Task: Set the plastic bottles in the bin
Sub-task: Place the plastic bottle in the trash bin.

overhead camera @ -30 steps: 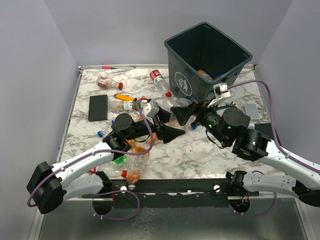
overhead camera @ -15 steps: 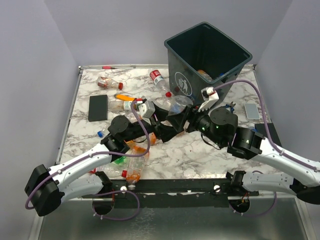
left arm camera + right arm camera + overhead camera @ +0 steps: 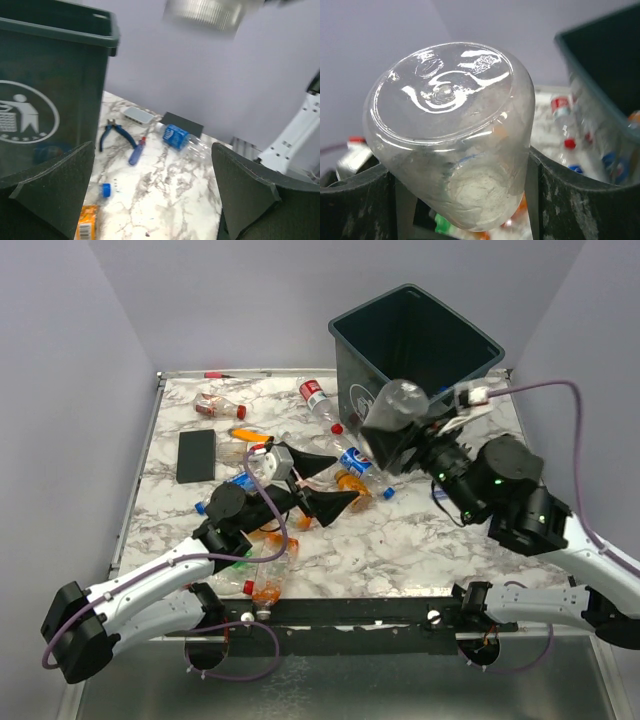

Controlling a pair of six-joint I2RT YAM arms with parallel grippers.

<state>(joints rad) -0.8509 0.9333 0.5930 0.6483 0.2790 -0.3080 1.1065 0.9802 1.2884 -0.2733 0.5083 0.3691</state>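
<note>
Clear bottle (image 3: 445, 100) clamped in right gripper (image 3: 462, 200) near bin (image 3: 400, 335); left gripper (image 3: 150, 195) spread, empty.

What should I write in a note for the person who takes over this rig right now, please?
Left gripper: open, empty, over the middle of the table.
Right gripper: shut on a clear bottle, held up near the bin, not over it.
Bin: far right of the table; its contents can only partly be seen.
Done: one bottle picked up.
Left: drop it in, then collect the many bottles lying on the left and middle of the table.
</note>
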